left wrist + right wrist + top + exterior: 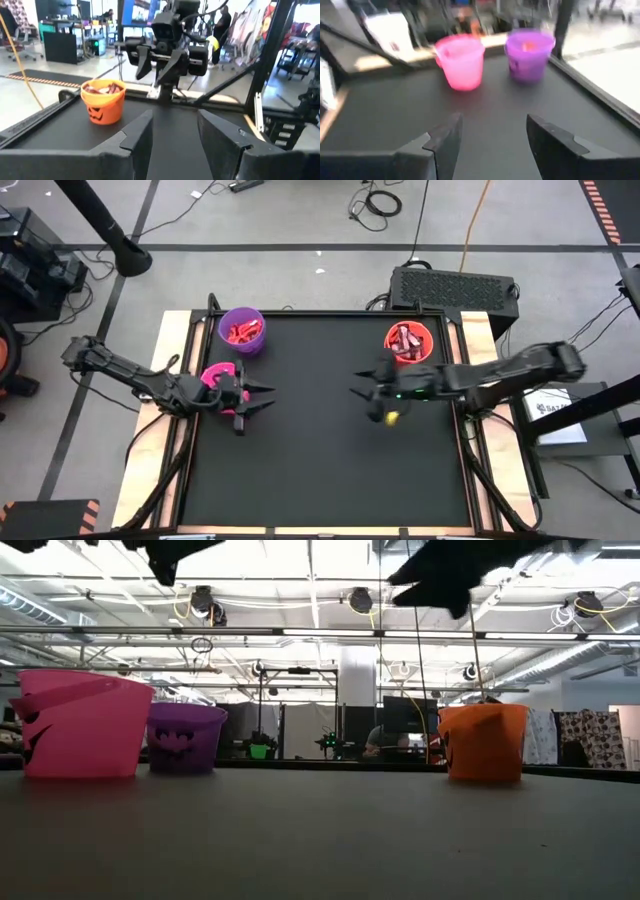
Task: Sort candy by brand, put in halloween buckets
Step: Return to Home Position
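Overhead, both arms reach in over the black tabletop (320, 470) from opposite sides, and their claws face each other across its middle, well apart. The left claw (262, 400) hangs just beside the pink bucket (212, 375). Its two fingers (137, 135) are spread, with only tabletop showing between them in its own wrist view. The right claw (357, 383) sits near the orange bucket (388, 340), on the side towards the tabletop's centre. Its fingers (445, 140) are likewise parted and grip nothing. All three buckets stand upright near the far edge. The purple bucket (222, 328) is in the left corner with the pink one just in front of it, close enough that they overlap in the low view. The orange one stands alone, well off to the right. Red candy (241, 333) lies inside the purple bucket. Darker wrapped pieces fill the orange bucket up to its brim, which the left wrist view shows plainly. The pink bucket's inside is largely covered by the left arm from above and blurred from the right wrist, so its load cannot really be made out.
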You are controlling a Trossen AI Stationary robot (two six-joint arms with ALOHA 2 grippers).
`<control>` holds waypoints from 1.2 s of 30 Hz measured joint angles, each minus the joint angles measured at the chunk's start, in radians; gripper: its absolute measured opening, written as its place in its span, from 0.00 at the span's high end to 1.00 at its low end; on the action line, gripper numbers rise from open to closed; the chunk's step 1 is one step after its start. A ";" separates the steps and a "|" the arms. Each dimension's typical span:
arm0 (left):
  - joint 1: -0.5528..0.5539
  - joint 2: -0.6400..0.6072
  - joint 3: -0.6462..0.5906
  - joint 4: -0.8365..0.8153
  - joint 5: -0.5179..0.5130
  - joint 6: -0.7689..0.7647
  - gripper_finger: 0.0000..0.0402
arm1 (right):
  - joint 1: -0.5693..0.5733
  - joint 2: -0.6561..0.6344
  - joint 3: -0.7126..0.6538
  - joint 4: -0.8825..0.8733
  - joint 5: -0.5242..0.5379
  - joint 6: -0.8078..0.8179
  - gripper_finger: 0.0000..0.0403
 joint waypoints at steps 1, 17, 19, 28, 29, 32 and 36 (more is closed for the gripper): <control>0.000 -0.003 0.000 0.007 0.000 0.002 0.60 | 0.005 -0.055 -0.051 0.049 -0.008 -0.003 0.47; 0.002 -0.464 -0.167 -0.183 -0.008 0.032 0.60 | -0.021 -0.515 -0.562 0.431 -0.029 -0.157 0.97; 0.002 -0.507 -0.209 -0.175 -0.009 0.027 0.60 | -0.029 -0.521 -0.593 0.432 -0.029 -0.144 0.97; 0.002 -0.628 -0.326 -0.157 0.001 0.028 0.60 | -0.029 -0.534 -0.746 0.528 -0.057 -0.070 1.00; 0.002 -0.647 -0.327 -0.180 0.001 0.027 0.60 | -0.029 -0.540 -0.762 0.538 -0.056 -0.068 1.00; 0.002 -0.724 -0.327 -0.250 0.024 0.025 0.60 | -0.034 -0.571 -0.788 0.513 -0.055 -0.071 1.00; 0.002 -0.831 -0.378 -0.274 0.027 0.025 0.60 | -0.050 -0.611 -0.785 0.480 -0.066 -0.079 1.00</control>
